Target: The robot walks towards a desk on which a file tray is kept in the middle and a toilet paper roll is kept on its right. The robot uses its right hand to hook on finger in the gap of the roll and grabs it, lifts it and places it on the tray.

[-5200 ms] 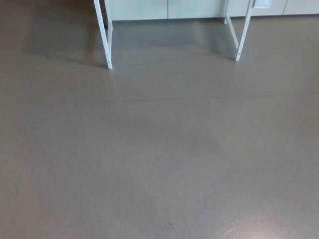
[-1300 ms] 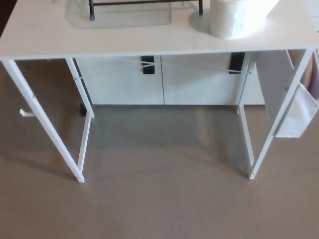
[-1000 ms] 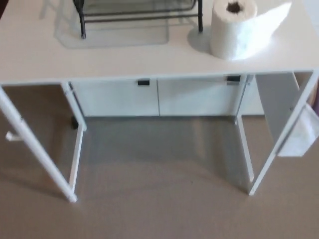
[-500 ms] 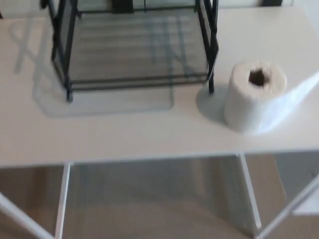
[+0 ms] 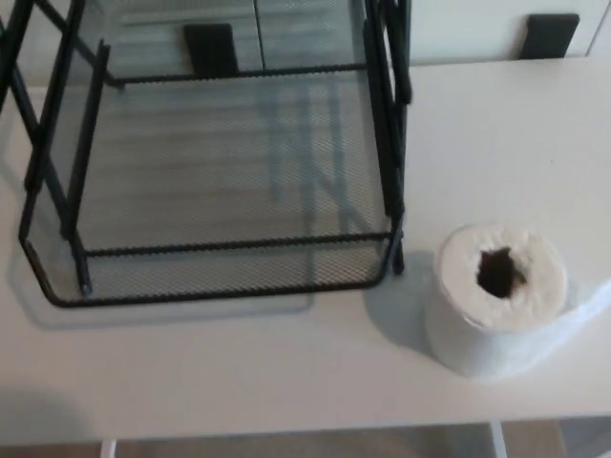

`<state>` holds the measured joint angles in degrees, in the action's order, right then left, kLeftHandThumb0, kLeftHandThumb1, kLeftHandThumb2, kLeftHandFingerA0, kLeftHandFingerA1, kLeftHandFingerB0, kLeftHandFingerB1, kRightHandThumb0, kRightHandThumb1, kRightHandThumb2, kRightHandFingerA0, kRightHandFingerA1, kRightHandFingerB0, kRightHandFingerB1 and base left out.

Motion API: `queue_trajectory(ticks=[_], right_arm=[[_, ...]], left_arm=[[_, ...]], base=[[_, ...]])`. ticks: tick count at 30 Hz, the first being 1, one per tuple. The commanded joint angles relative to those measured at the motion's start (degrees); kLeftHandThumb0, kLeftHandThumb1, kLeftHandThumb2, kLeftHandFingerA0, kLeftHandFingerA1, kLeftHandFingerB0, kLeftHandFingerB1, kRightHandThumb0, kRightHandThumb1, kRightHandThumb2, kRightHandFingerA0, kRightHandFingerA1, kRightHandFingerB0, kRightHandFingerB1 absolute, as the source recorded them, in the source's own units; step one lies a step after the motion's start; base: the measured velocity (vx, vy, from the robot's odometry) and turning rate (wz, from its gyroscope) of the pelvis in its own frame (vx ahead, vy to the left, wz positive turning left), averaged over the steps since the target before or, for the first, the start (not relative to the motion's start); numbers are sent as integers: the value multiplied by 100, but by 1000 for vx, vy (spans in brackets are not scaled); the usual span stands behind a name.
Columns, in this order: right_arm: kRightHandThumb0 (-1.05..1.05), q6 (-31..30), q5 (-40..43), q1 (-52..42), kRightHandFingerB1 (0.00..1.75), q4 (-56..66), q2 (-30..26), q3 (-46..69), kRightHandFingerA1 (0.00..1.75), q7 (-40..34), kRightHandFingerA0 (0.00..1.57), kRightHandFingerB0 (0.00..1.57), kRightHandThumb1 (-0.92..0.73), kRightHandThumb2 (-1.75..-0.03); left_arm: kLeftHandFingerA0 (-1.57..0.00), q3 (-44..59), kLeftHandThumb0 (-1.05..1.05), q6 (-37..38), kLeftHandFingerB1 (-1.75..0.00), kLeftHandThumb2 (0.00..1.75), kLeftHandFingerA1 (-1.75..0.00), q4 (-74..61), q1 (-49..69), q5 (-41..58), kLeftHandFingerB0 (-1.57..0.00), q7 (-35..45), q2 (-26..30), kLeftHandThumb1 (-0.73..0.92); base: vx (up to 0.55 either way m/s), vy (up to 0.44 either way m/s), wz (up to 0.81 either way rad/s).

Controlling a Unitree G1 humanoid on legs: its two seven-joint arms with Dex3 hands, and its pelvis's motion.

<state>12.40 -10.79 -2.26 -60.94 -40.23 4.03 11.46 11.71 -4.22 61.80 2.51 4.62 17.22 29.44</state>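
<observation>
Toilet paper roll stands upright on the white desk, core hole facing up, a loose sheet trailing right. Just beside it, on its left, sits the black mesh file tray. Neither the left hand nor the right hand is in view, so I cannot tell their grip.

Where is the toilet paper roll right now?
In the head view the toilet paper roll stands upright on the desk, at the right, beside the near corner of the black mesh tray.
</observation>
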Motion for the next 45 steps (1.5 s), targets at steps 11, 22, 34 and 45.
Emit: queue_trajectory(ticks=[11,22,34,45], right_arm=[[-28,-486,1514,-228,47,204,299,2024,50,339,10,0,-39,-91],[-48,-215,1518,-355,23,-201,190,2228,32,616,9,9,-51,-59],[-57,-87,1550,-398,29,137,382,2070,43,593,8,3,-36,-72],[-63,250,1351,-389,27,56,258,1638,40,458,0,11,-40,-77]], left_arm=[[-6,775,-96,-591,-42,118,-65,-81,29,401,-5,-46,139,74],[-22,646,-96,-469,-43,119,-72,12,6,224,-3,-113,110,74],[-22,870,-91,-886,-33,74,-80,-368,17,380,0,-197,122,92],[-21,812,-91,-664,-36,77,-82,-104,-50,330,0,-71,148,92]], base=[[10,32,-1],[-149,-180,-4],[-24,107,2],[-22,-2,4]])
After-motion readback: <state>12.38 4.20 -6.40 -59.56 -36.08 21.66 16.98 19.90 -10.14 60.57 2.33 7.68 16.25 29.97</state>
